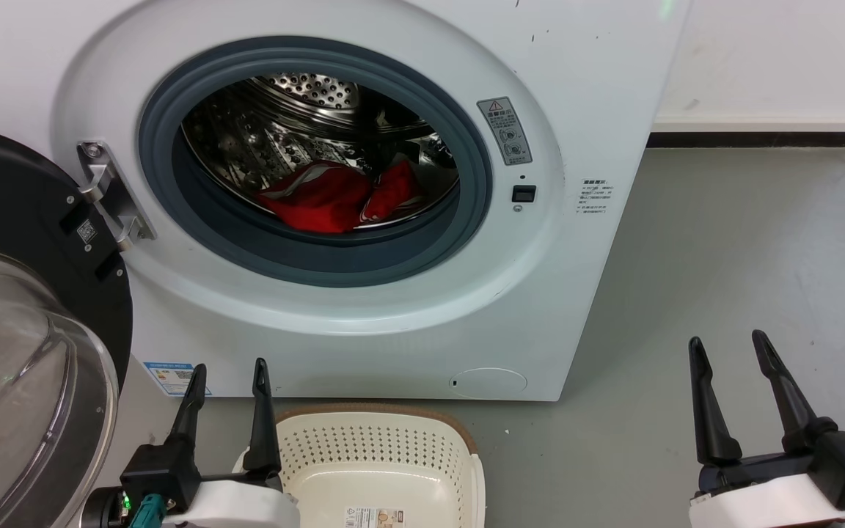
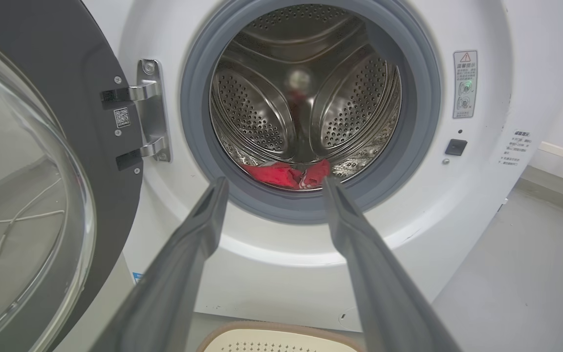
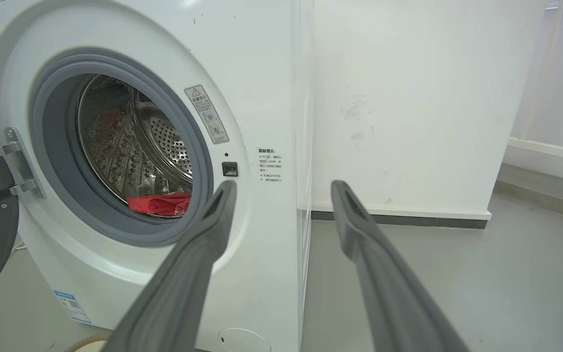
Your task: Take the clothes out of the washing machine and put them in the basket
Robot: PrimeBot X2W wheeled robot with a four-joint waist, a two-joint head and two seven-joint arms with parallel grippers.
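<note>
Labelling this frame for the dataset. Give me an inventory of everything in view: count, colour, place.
washing machine: 1, white, centre, standing on the floor
door: 1, black rim with clear glass, swung open at the left
clothes: 2 pieces by the look, red with white trim, at the bottom of the drum
warning sticker: 1, grey, on the machine right of the opening
basket: 1, cream with brown rim, on the floor in front of the machine, no clothes in the part seen
floor: grey
wall: white, right of the machine
left gripper: 1, dark fingers, open, lower left by the basket
right gripper: 1, dark fingers, open, lower right over the floor
</note>
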